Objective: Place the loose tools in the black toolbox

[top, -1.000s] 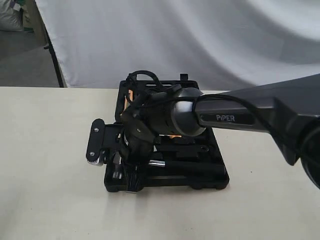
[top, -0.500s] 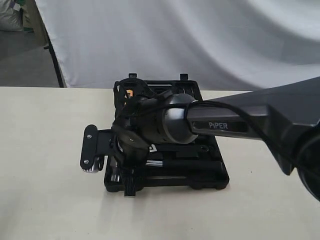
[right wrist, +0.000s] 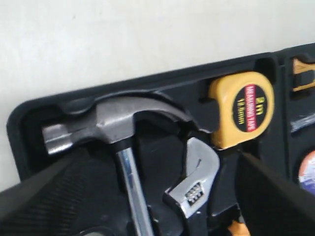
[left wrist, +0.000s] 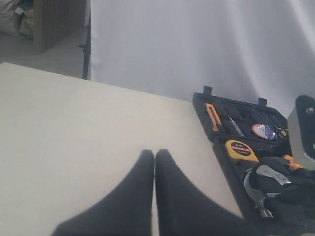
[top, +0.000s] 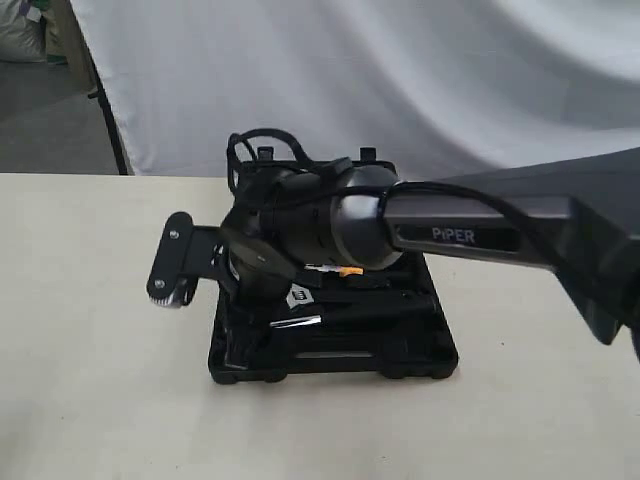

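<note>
The black toolbox [top: 400, 360] lies open on the table. In it lie the steel claw hammer [right wrist: 106, 125], its shaft [top: 300, 322] pointing along the box, and the silver adjustable wrench [right wrist: 199, 179] beside it. A round thing with a red-white label, probably the tape roll [left wrist: 264, 131], sits in a farther compartment. My right gripper [right wrist: 162, 155] hovers just above the hammer and wrench, open, fingers [right wrist: 44, 196] wide apart and holding nothing. My left gripper [left wrist: 155, 158] is shut and empty over bare table, left of the box; it is out of the exterior view.
A yellow tape measure [right wrist: 242, 109] sits in its slot next to the hammer's claw. Orange-handled tools [left wrist: 212, 115] lie in the far half of the box. The right arm [top: 480, 235] spans the box from the right. A white curtain [top: 400, 70] hangs behind the table.
The right wrist has risen and drawn back from the front left corner of the box. The hammer's shaft now shows lying in the box.
</note>
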Available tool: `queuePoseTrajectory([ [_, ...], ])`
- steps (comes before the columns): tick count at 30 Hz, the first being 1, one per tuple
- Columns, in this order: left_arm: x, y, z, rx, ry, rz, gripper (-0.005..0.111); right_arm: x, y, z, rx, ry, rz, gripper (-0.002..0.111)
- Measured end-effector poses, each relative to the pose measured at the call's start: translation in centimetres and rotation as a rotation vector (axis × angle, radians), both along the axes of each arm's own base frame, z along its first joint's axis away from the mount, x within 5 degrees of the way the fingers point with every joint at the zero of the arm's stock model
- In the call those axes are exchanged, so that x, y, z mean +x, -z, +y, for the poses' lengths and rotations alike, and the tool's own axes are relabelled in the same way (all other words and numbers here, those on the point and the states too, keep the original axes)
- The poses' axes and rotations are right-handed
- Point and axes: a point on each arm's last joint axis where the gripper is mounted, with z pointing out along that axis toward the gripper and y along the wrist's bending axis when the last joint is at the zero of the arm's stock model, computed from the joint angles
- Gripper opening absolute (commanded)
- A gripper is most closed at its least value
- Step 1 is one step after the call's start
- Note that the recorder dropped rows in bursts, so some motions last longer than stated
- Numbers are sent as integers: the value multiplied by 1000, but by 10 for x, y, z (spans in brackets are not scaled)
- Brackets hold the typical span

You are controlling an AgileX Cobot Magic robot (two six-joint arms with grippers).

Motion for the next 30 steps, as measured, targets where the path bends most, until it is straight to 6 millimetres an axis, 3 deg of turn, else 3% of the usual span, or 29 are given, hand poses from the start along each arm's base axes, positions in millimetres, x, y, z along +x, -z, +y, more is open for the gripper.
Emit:
queuePoseTrajectory([
  [5,0,0,0,0,0,0,1,4,-35,2,109,52,-33,68],
  [9,0,0,0,0,0,0,1,10,-43,-2,135,81,-44,45],
  [16,0,0,0,0,0,0,1,26,-35,-16,96,150,-20,2],
  [30,0,0,0,0,0,0,1,32,4,-20,44,237,59,0],
])
